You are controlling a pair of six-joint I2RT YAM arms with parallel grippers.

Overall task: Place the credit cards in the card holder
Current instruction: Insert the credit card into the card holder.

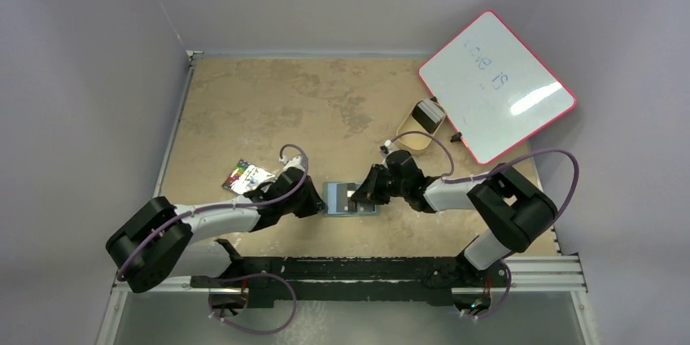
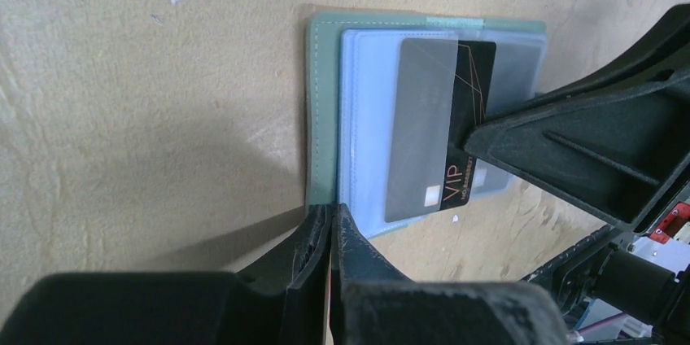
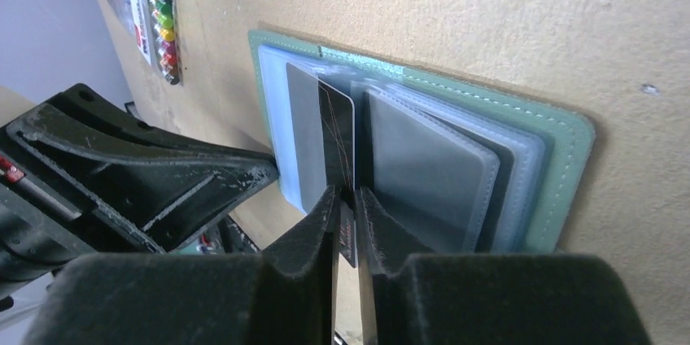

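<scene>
The card holder [image 1: 351, 198], a dull-green wallet [image 2: 321, 101], lies open and flat between both arms, its clear sleeves fanned out [image 3: 431, 174]. A black credit card marked VIP [image 2: 476, 76] sits partly inside one sleeve, and its free edge [image 3: 338, 133] reaches between the jaws of my right gripper [image 3: 346, 198]. Those jaws stand a little apart, wider than the card is thick. My left gripper [image 2: 331, 215] is shut with nothing in it, its tips resting on the wallet's green edge. More cards [image 1: 427, 115] stand in the tan tray.
The tan oval tray [image 1: 417, 140] sits at the back right, next to a pink-rimmed whiteboard [image 1: 496, 97]. A colourful packet [image 1: 246, 176] lies just left of my left gripper [image 1: 319, 201]. The right gripper [image 1: 368, 192] is at the wallet's right side.
</scene>
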